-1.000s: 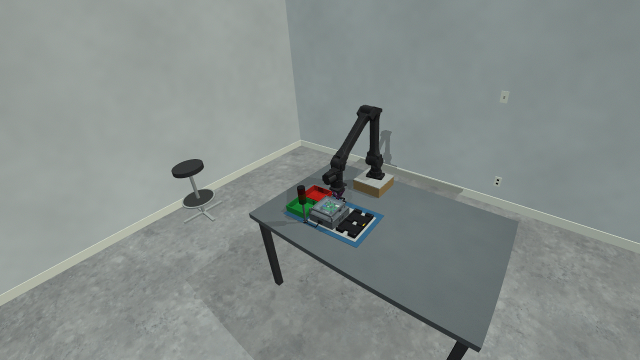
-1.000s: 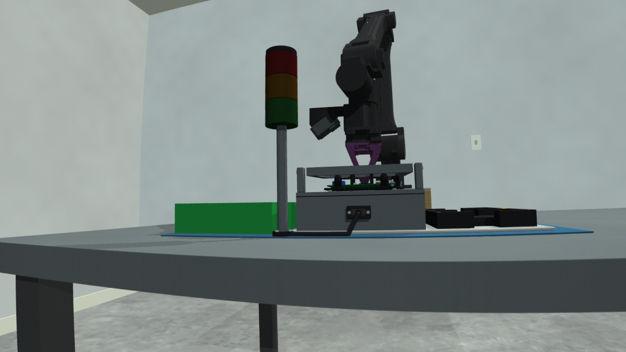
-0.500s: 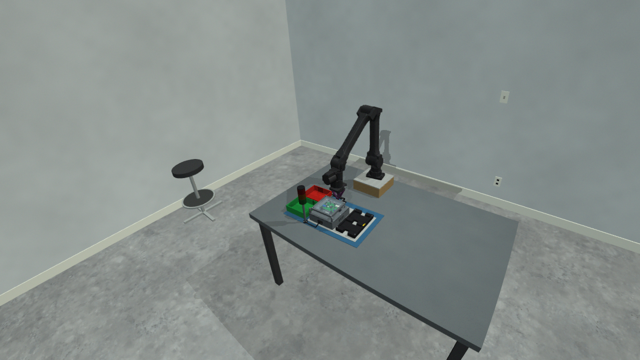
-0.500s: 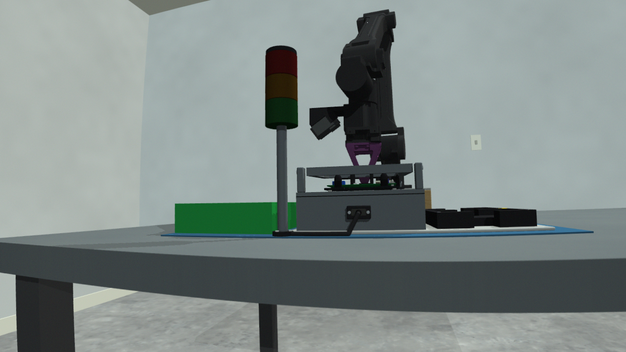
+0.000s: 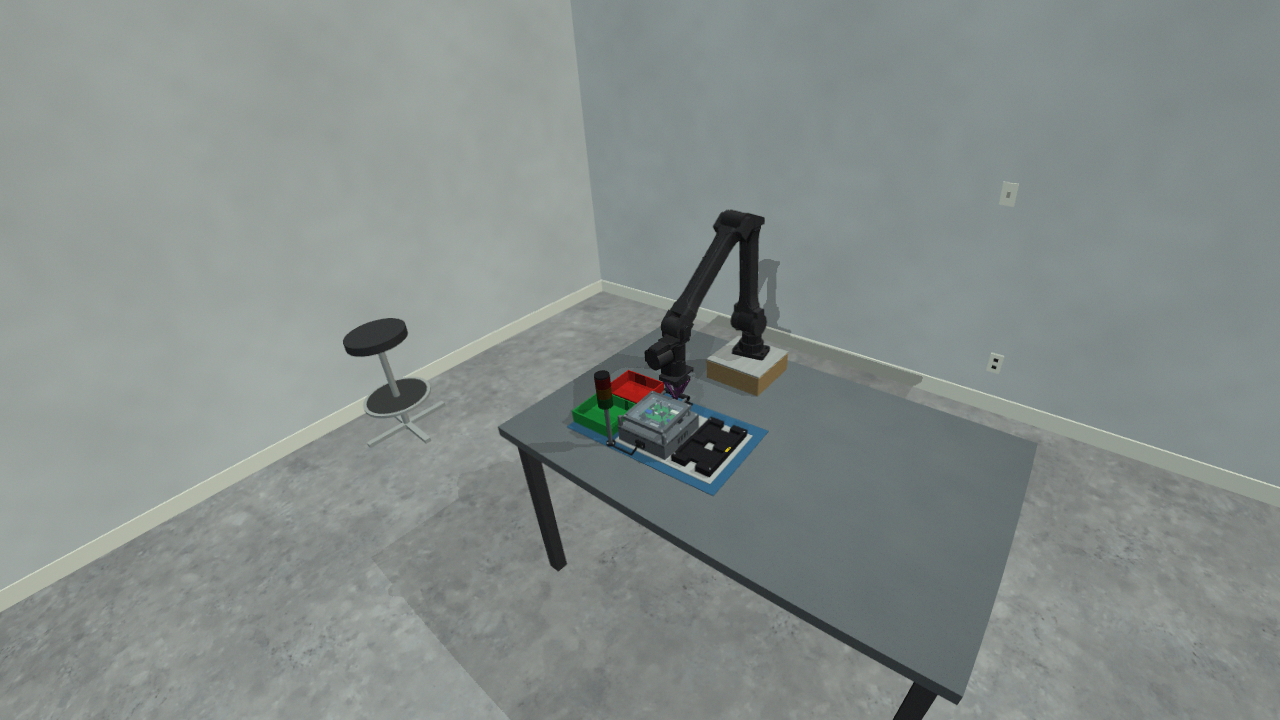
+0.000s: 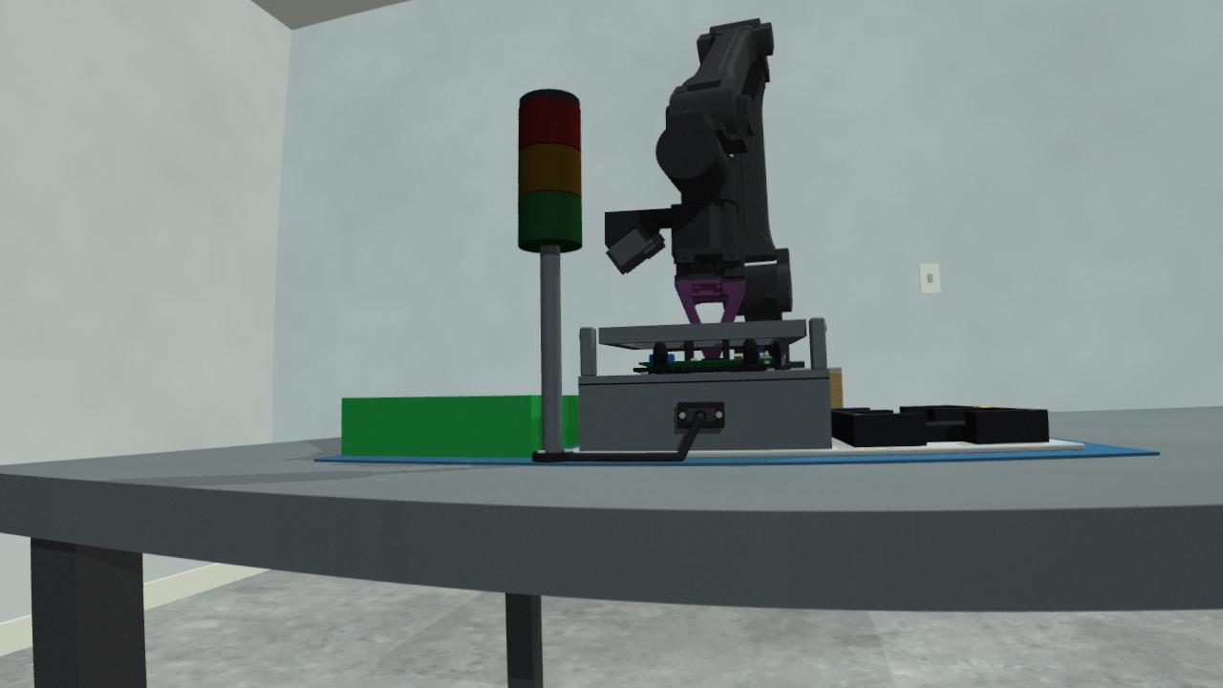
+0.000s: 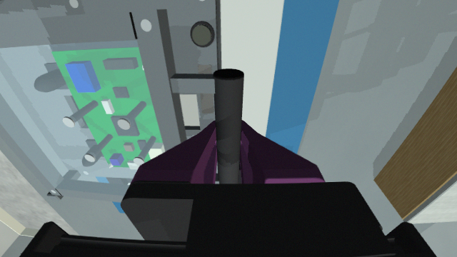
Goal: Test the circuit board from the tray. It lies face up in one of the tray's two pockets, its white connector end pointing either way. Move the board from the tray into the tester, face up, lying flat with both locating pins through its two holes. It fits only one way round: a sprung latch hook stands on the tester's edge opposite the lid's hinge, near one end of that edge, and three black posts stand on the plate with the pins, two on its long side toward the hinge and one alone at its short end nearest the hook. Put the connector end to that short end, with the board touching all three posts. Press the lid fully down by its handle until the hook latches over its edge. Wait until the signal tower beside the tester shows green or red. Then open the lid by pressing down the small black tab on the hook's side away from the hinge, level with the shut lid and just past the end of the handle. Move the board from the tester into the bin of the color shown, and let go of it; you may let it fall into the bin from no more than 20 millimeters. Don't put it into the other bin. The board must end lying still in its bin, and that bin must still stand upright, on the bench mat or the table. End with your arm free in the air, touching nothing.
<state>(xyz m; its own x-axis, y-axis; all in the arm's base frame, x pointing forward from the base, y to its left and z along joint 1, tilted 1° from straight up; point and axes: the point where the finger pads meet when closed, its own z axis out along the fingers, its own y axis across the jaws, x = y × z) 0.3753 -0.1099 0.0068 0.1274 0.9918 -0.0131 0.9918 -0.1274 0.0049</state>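
Looking down from a high corner of a grey room, a dark table [image 5: 850,501] fills the centre and lower right. A black robot arm [image 5: 707,277] bends down from a wooden pedestal [image 5: 760,376] to a grey tester [image 5: 657,422] on a blue bench mat [image 5: 750,436]. A red bin [image 5: 637,383] and green bin [image 5: 590,410] sit left of the tester, a black tray [image 5: 711,445] to its right. A black stool [image 5: 384,367] stands on the floor at left.

From table height, the signal tower [image 6: 549,171] stands left of centre, none of its bands brightly lit. The purple gripper [image 6: 709,318] points straight down onto the tester's lid [image 6: 700,333], which rests low, tilted slightly. The green circuit board [image 6: 709,364] lies flat beneath it.

At the wrist, the gripper's purple fingers are nearly closed, clamped on the lid's dark round handle [image 7: 228,107] at centre. The circuit board shows through the clear lid at upper left, probe pins above it.
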